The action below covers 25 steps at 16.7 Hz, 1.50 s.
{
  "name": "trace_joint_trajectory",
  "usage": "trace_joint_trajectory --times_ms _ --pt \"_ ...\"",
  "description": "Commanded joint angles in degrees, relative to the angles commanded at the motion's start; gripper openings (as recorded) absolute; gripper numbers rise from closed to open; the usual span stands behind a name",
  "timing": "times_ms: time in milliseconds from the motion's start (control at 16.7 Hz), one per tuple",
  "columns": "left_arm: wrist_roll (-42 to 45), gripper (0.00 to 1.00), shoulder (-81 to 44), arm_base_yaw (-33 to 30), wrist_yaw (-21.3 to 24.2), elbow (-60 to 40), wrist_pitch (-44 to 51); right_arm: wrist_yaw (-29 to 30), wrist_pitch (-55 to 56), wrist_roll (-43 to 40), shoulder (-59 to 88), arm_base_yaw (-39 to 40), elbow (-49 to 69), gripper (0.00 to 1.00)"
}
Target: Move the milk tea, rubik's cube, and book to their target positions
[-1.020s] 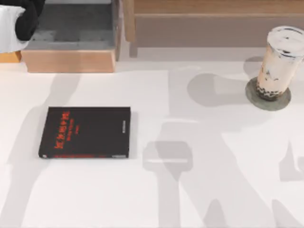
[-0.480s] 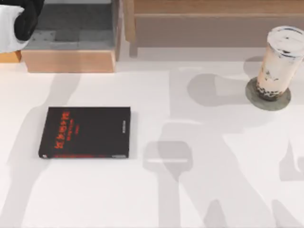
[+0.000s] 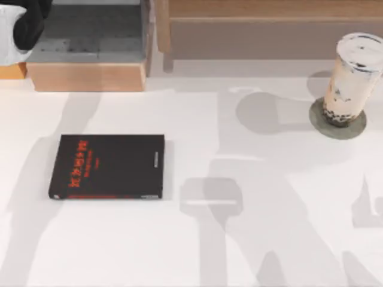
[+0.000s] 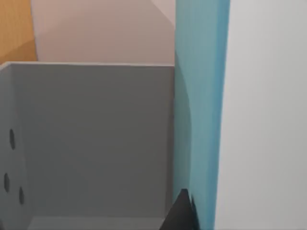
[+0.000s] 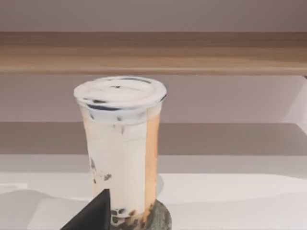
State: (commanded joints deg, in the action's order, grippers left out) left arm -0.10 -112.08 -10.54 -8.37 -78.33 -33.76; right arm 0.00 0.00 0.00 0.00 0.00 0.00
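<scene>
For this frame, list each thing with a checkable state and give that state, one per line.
Milk tea: upright, lid on, standing on the grey disc.
Black book: closed, lying flat on the table.
Teal book: on edge, beside a grey compartment.
Left arm: top view's top-left corner.

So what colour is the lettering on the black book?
Red, on the black book; clearest in the top view.

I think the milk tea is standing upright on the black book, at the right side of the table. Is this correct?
Not quite. The milk tea stands upright at the right side of the table, but on a flat grey round disc, not the black book, which lies apart toward the left. The top view shows this.
</scene>
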Motion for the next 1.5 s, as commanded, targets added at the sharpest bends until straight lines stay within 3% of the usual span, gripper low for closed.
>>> trace_joint_trajectory --times_ms 180,360,900,1200,1500 --pt "1.94 0.0 1.86 -0.59 -1.27 0.84 -0.44 0.0 0.0 0.0 0.0 0.0 0.0 1.0" --pt "9.3 0.0 8.14 -2.18 -5.66 4.41 -1.66 0.0 0.0 0.0 0.0 0.0 0.0 1.0" --pt "52.64 0.0 26.8 -13.13 -19.89 31.51 -6.21 0.0 0.0 0.0 0.0 0.0 0.0 1.0" --pt "69.06 0.0 23.38 -21.18 -21.57 49.61 -7.18 0.0 0.0 0.0 0.0 0.0 0.0 1.0" --pt "72.27 0.0 18.26 -25.71 -20.56 59.49 -7.12 0.0 0.0 0.0 0.0 0.0 0.0 1.0"
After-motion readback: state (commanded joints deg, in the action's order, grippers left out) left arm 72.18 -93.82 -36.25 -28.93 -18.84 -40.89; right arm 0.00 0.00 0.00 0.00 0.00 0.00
